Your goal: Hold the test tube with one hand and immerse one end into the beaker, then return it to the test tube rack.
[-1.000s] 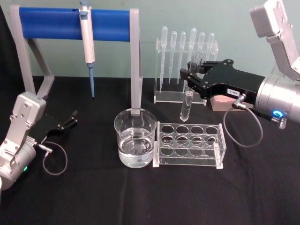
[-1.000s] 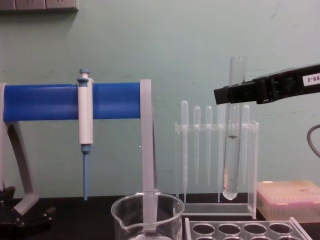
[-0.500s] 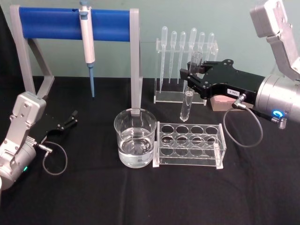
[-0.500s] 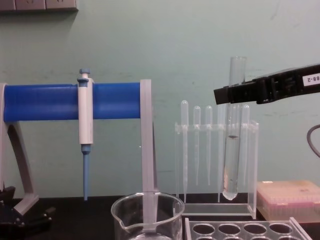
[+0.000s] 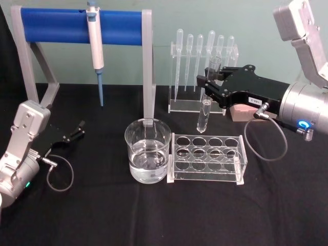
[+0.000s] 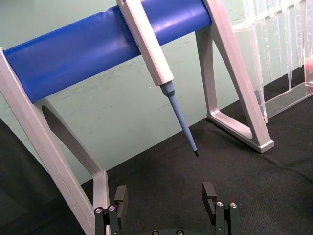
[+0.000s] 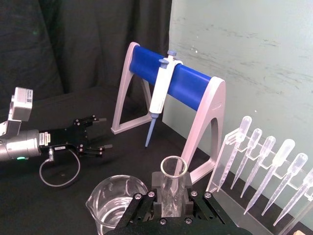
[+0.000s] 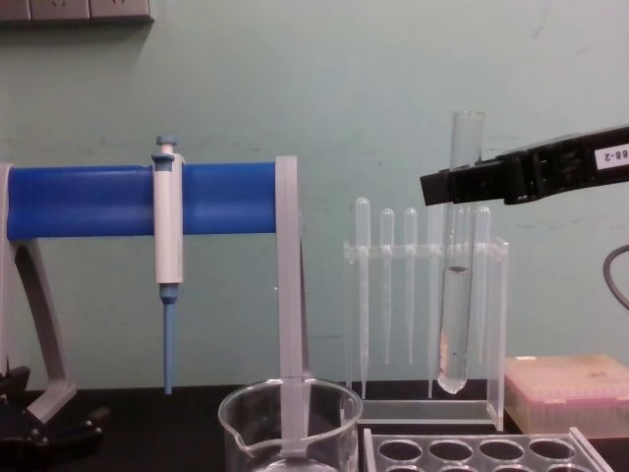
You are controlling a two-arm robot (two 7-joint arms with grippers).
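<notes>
My right gripper (image 5: 210, 84) is shut on the test tube (image 5: 205, 110), gripping it near its open rim. The tube (image 8: 456, 305) hangs upright in the air, above and behind the clear tube rack (image 5: 207, 158), with a little liquid in its lower part. In the right wrist view the tube's rim (image 7: 173, 167) stands between the black fingers. The beaker (image 5: 148, 156), part full of clear liquid, stands on the black table left of the rack, to the left of and lower than the tube. My left gripper (image 5: 77, 130) rests open at the far left of the table.
A blue and grey stand (image 5: 82, 26) holding a blue-tipped white pipettor (image 5: 95, 46) is at the back left. A clear rack of plastic pipettes (image 5: 202, 56) stands behind the tube. A pink box (image 8: 565, 393) sits at the right.
</notes>
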